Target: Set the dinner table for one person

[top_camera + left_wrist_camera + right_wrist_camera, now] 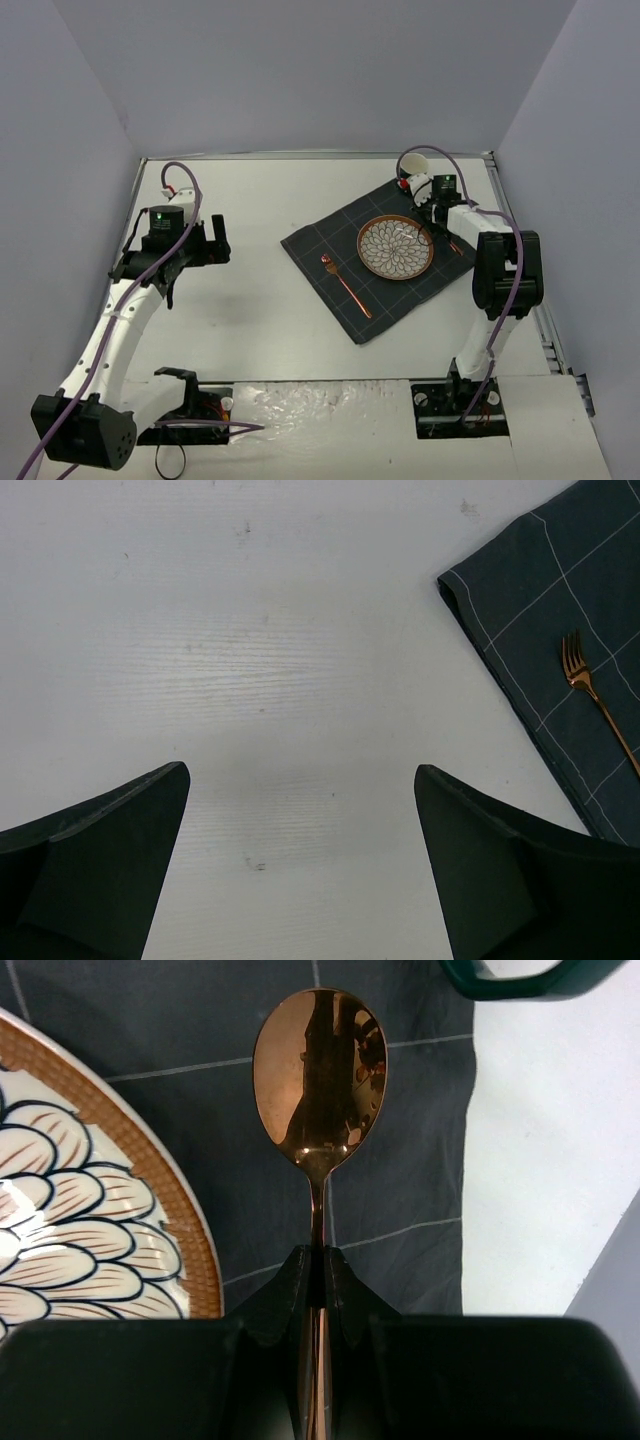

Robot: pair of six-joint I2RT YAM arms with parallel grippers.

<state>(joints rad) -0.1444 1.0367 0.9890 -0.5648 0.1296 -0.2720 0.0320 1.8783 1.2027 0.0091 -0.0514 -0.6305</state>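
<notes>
The white dinner table carries a dark grey grid cloth. On the cloth are a patterned plate with a brown rim and, left of it, a copper fork. My right gripper is at the plate's right side. In the right wrist view it is shut on the handle of a copper spoon. The spoon's bowl points ahead over the cloth, beside the plate. I cannot tell whether the spoon touches the cloth. My left gripper is open and empty over bare table, left of the cloth.
A cup stands just beyond the cloth's far corner; its dark rim shows in the right wrist view. The left wrist view shows the fork on the cloth's corner. Grey walls enclose the table on three sides.
</notes>
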